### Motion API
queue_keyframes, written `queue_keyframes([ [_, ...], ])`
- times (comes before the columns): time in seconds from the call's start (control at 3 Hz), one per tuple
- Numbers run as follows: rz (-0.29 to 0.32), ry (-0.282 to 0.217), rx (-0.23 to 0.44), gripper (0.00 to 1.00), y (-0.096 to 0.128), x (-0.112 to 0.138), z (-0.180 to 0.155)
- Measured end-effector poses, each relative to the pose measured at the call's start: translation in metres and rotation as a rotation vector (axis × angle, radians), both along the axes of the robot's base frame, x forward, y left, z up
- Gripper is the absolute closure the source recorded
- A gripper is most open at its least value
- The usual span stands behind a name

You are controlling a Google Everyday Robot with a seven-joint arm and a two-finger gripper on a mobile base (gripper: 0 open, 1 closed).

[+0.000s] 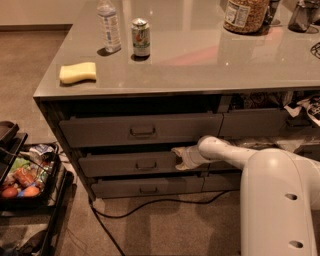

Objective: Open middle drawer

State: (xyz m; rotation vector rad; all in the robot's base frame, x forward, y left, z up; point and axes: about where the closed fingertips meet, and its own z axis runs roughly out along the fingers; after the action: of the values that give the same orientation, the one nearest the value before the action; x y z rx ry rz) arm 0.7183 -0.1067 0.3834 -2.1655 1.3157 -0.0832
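Nearest is the thick white shell of my arm [280, 200], filling the lower right and reaching left and away toward the cabinet. On the carpet beside it a dark cable [150, 204] trails along the cabinet's foot. At the far left stands a black cart [55, 200] with packets and round fruit (I can't make out more).

My gripper [181, 157] is at the right end of the middle drawer [125, 165], touching its front edge, well to the right of the small loop handle [145, 164] at its centre. How my grip stands there I cannot tell.

The middle drawer sits between the taller top drawer [100, 132] and the slim bottom drawer [120, 188], with a dark gap above its front.

Farther back, on the grey counter [200, 65], lie a yellow sponge [77, 72] near the left edge, then a can [141, 37] just beside a water bottle [109, 26], and a large jar [245, 15] at the far right.
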Motion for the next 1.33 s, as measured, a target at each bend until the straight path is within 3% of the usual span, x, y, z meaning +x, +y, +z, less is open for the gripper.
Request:
queue_keyframes([
  [1.33,0.012,0.053,0.014,1.0,0.0001,-0.005,0.0005],
])
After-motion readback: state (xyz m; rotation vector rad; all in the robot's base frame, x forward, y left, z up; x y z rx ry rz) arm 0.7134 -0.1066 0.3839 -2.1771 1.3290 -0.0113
